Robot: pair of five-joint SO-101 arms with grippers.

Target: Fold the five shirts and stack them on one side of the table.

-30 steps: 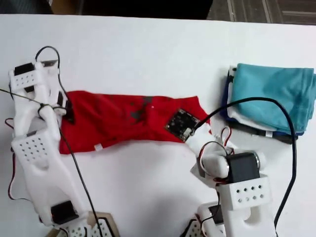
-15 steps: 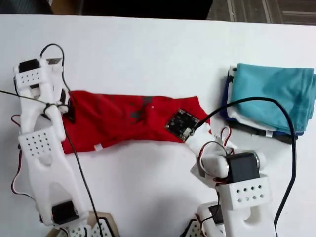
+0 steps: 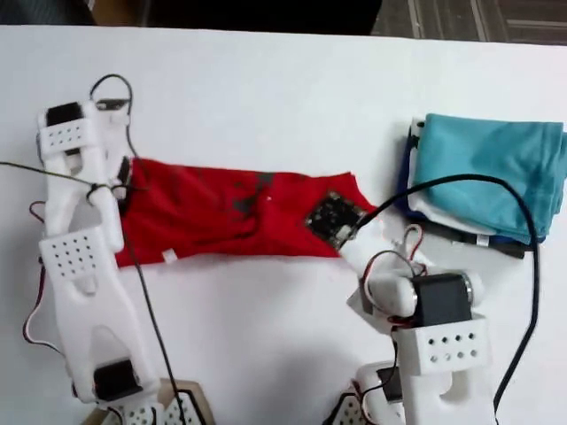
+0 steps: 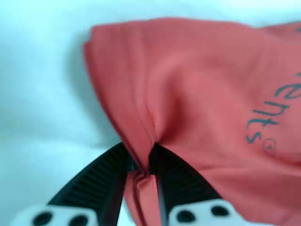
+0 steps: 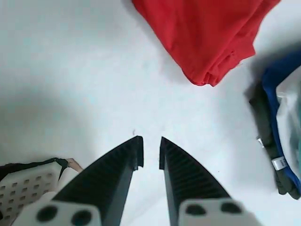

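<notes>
**While the Left Jaws Pinch the Red Shirt, the Right Jaws Wait**

Since the red shirt point(image 3: 230, 208) is the only one not on the pile, both arms are close to it. It lies on the desk point(image 3: 266, 88) as a long band. It runs from near the left edge to well past the middle. It looks like it has been folded the long way already, so I think the next fold is end to end.

The left jaws are closed tight on the end of the shirt by the left edge. In the left wrist view, a ridge of the red cloth point(image 4: 202, 94) is squeezed between the two black tips. I think they hold it there so that end can be lifted and laid over the other end.

The right jaws are almost closed, with just a thin gap, and they hold nothing. They hang over bare desk just beside the other end of the shirt point(image 5: 202, 37), on the side of the near edge. Maybe they wait there to grab or press that end.

The pile point(image 3: 461, 226) sits by the right edge. A teal shirt point(image 3: 496, 164) is on top, with blue, white and dark ones under it. The pile is off to the side, so the middle is free for folding. The red shirt is near the pile but not touching it.
</notes>
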